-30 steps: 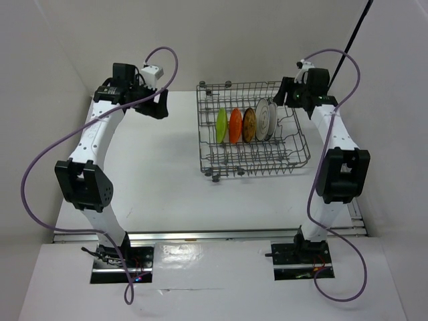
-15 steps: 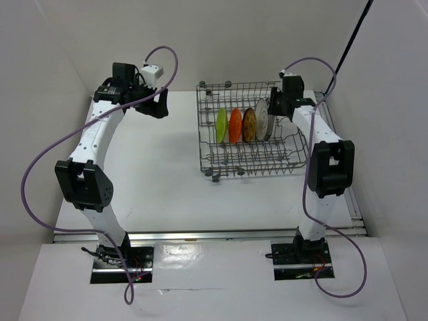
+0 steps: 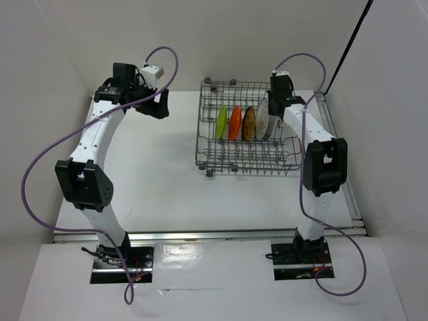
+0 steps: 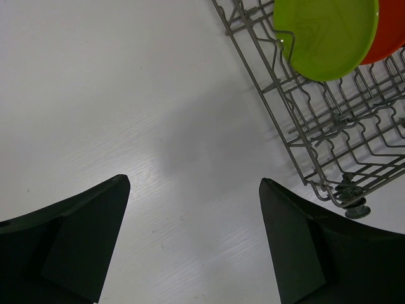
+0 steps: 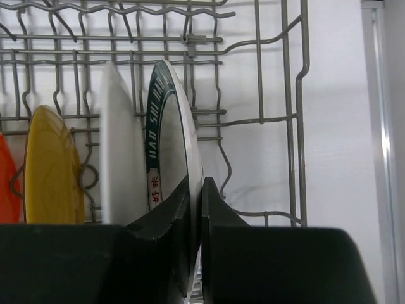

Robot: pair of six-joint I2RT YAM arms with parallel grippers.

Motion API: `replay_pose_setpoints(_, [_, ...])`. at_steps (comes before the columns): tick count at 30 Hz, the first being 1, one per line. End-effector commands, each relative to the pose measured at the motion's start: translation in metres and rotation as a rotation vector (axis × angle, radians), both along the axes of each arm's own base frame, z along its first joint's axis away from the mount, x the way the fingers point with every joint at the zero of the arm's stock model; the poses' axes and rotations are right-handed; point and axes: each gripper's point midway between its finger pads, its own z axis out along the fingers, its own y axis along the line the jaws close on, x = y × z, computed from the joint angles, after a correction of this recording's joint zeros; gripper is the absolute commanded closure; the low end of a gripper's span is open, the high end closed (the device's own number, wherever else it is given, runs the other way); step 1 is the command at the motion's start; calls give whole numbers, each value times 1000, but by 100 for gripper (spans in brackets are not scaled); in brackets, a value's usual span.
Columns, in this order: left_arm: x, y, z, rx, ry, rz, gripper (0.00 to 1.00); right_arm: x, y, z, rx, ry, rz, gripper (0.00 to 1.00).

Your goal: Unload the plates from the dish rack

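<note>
The dish rack (image 3: 200, 144), a grey wire basket, stands at the back right of the table. Plates stand on edge in a row in it: lime green (image 3: 221, 123), orange (image 3: 235, 123), yellow-brown (image 3: 249, 123), and white ones at the right end (image 3: 264, 120). In the right wrist view my right gripper (image 5: 196, 183) is shut on the edge of the white plate with the dark blue rim (image 5: 174, 139), the last in the row, next to a plain white plate (image 5: 120, 152). My left gripper (image 4: 193, 183) hangs open over bare table, left of the rack (image 4: 316, 126).
A small rack wheel (image 4: 354, 206) sits at the rack's near corner, close to my left gripper's right finger. White walls enclose the table at the back and both sides. A metal rail (image 5: 380, 126) runs along the table's right edge beyond the rack.
My right gripper moved down to the last plate and shut on its rim. The rack shifted slightly to the left. The left arm stayed put.
</note>
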Motion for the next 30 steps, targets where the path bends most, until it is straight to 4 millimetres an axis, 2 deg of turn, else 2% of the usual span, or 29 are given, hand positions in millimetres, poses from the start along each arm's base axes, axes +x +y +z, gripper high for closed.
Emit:
replay_pose_setpoints(1, [2, -4, 4, -17, -16, -6, 0, 7, 18, 69, 6, -162, -29, 100])
replay_pose_setpoints(5, [2, -7, 9, -29, -24, -20, 0, 5, 10, 126, -121, -306, -85, 100])
replay_pose_setpoints(7, [-2, -8, 12, -36, -23, -27, 0, 7, -2, 157, -167, -392, -137, 100])
replay_pose_setpoints(8, [-2, -10, 12, -43, -23, -35, 0, 5, -7, 182, -209, -439, -139, 100])
replay_pose_setpoints(9, [-3, -11, 13, -50, -22, -43, 0, 6, -11, 196, -232, -470, -150, 100])
replay_pose_setpoints(10, [-5, -11, 11, -49, -13, -43, 0, 5, -17, 214, -255, -515, -184, 100])
replay_pose_setpoints(11, [-7, -16, 12, -74, -7, -59, 0, 3, -21, 240, -290, -559, -192, 100])
replay_pose_setpoints(12, [-6, -18, 18, -84, -18, -70, 0, 2, -24, 254, -303, -587, -203, 100])
replay_pose_setpoints(13, [-9, -20, 17, -93, -8, -79, 0, 0, -13, 266, -298, -618, -187, 100])
replay_pose_setpoints(14, [-9, -24, 23, -110, -19, -100, 0, -4, -12, 287, -270, -665, -186, 100])
replay_pose_setpoints(15, [-9, -27, 29, -125, -26, -104, 0, -3, 1, 291, -234, -681, -150, 100])
replay_pose_setpoints(16, [-9, -29, 33, -132, -34, -113, 0, -1, 28, 288, -171, -670, -25, 100])
replay_pose_setpoints(17, [-9, -30, 39, -140, -49, -122, 0, -1, 42, 284, -105, -661, 38, 100])
replay_pose_setpoints(18, [-9, -34, 35, -164, -27, -130, 0, 0, 63, 281, 49, -662, 87, 100])
replay_pose_setpoints(19, [-9, -37, 41, -180, -35, -135, 0, -5, 105, 273, 188, -625, 283, 100])
replay_pose_setpoints(20, [-8, -39, 42, -190, -35, -147, 0, -8, 118, 268, 285, -606, 363, 100])
replay_pose_setpoints(21, [-10, -44, 44, -221, -20, -152, 0, -11, 141, 238, 419, -528, 436, 100])
replay_pose_setpoints(22, [-8, -46, 42, -235, -18, -154, 0, -26, 176, 241, 544, -523, 649, 100])
replay_pose_setpoints(23, [-8, -46, 42, -242, -13, -148, 0, -35, 191, 236, 612, -504, 731, 100])
replay_pose_setpoints(24, [-7, -49, 46, -258, -21, -156, 0, -44, 204, 217, 722, -437, 769, 100])
replay_pose_setpoints(25, [-7, -51, 49, -268, -31, -170, 0, -55, 229, 211, 795, -419, 906, 100])
replay_pose_setpoints(28, [-9, -54, 53, -309, -25, -187, 0, -70, 257, 192, 917, -322, 1024, 100])
replay_pose_setpoints(29, [-9, -56, 52, -318, -23, -198, 0, -72, 265, 185, 936, -298, 1045, 100])
replay_pose_setpoints(30, [-11, -56, 43, -318, 1, -194, 0, -72, 275, 172, 959, -262, 1063, 100])
